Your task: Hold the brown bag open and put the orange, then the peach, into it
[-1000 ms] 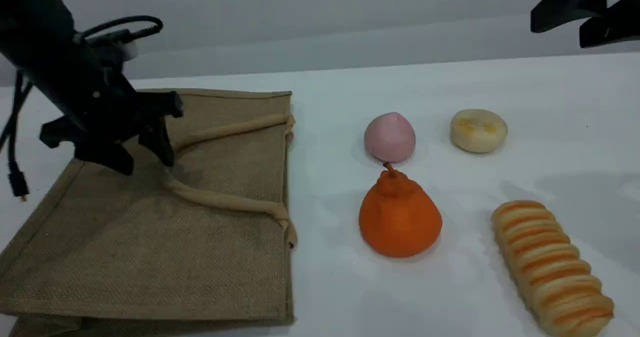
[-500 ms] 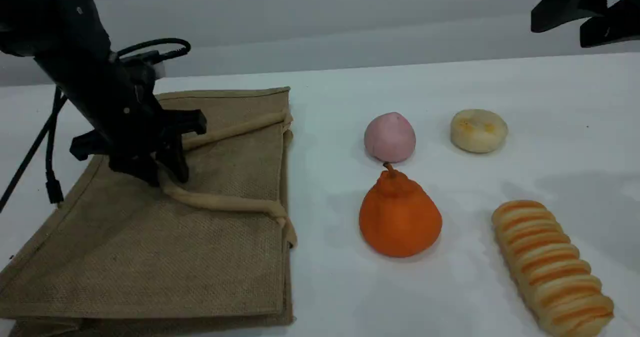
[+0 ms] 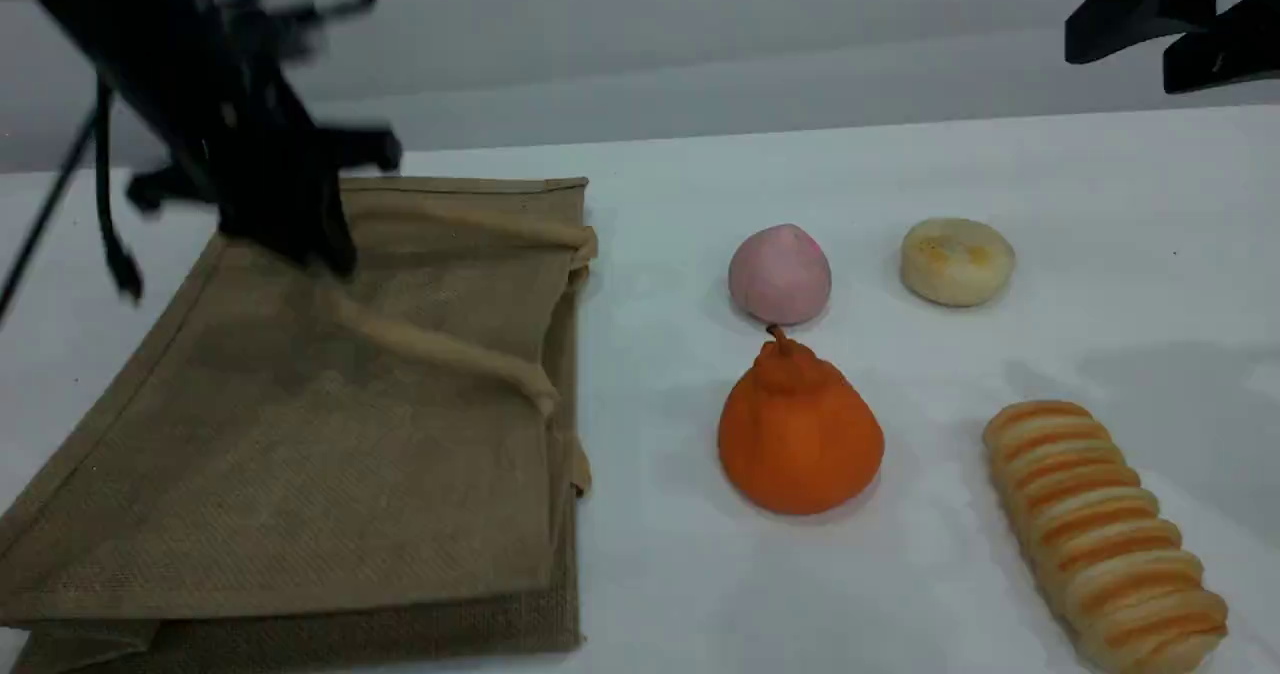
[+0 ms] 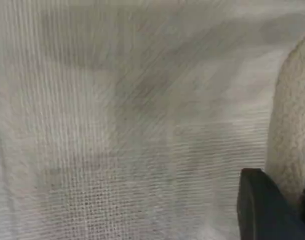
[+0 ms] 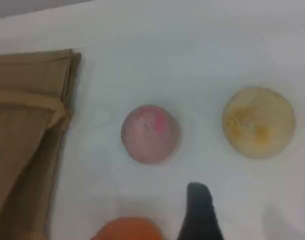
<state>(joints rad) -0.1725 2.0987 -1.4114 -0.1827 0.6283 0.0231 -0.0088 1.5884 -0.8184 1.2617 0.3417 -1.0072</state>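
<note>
The brown bag (image 3: pixel 300 474) lies flat at the left of the table, its mouth facing right. My left gripper (image 3: pixel 325 254) is shut on one beige handle (image 3: pixel 440 349) and holds it raised above the bag's upper panel. The left wrist view shows only jute weave, that handle (image 4: pixel 292 140) and one fingertip (image 4: pixel 262 210). The orange (image 3: pixel 800 434) stands right of the bag, with the pink peach (image 3: pixel 780 274) just behind it. My right gripper (image 3: pixel 1117 69) hangs open and empty at the top right; its camera sees the peach (image 5: pixel 150 132) and the orange's top (image 5: pixel 125 229).
A pale round pastry (image 3: pixel 957 261) lies right of the peach. A long orange-striped bread roll (image 3: pixel 1105 534) lies at the front right. The table (image 3: pixel 900 154) is white, with a grey wall behind it.
My left gripper came down onto the bag's handle, shut on it and rose, drawing the handle and the upper panel up and back. The right arm and the foods have not moved.
</note>
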